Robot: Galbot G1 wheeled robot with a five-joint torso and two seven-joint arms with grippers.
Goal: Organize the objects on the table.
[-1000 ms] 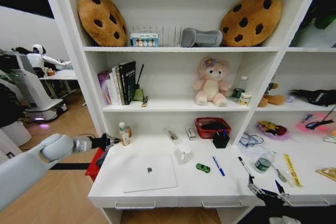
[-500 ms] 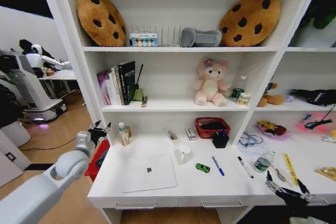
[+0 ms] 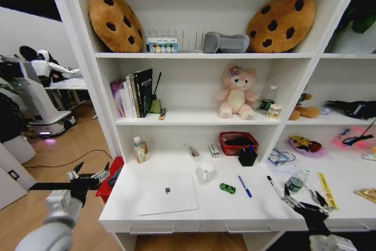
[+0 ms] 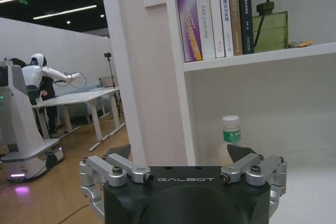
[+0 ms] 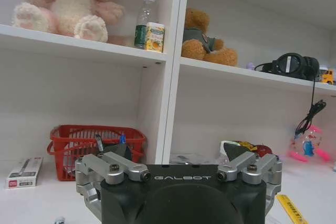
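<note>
Hovering off the worktop's [image 3: 126, 207] left end, my left gripper [image 3: 89, 176] sits at about eight o'clock in the head view, fingers spread wide and holding nothing. I judge this is the approach stage: nothing has been lifted yet, and both grippers are raised well above the level of the worktop.

Moving rightward across the white, smooth, flat surface: a small bottle with a green label [image 3: 138, 149] stands at the back left, upright. Next comes the silver laptop [image 3: 167, 194], closed, a thin matte slab with rounded corners, lying flat near the front edge. At two o'clock from it stands a glossy white mug [image 3: 206, 172]. Just beyond, the tiny green toy car [image 3: 227, 188] rests on its wheels, and beside it the blue pen [image 3: 244, 186] lies slanted. A red mesh basket [image 3: 238, 142] sits at the back, at twelve o'clock from the car. Farther right lies the black pen [image 3: 274, 186], then the small clear jar with green label [image 3: 294, 183].

My right gripper [image 3: 305, 206] hangs at about four o'clock, just in front of that jar, fingers apart and empty. The next move, I judge, calls for a careful descent: pens are thin and roll, so a pinch needs to be square across the barrel.
</note>
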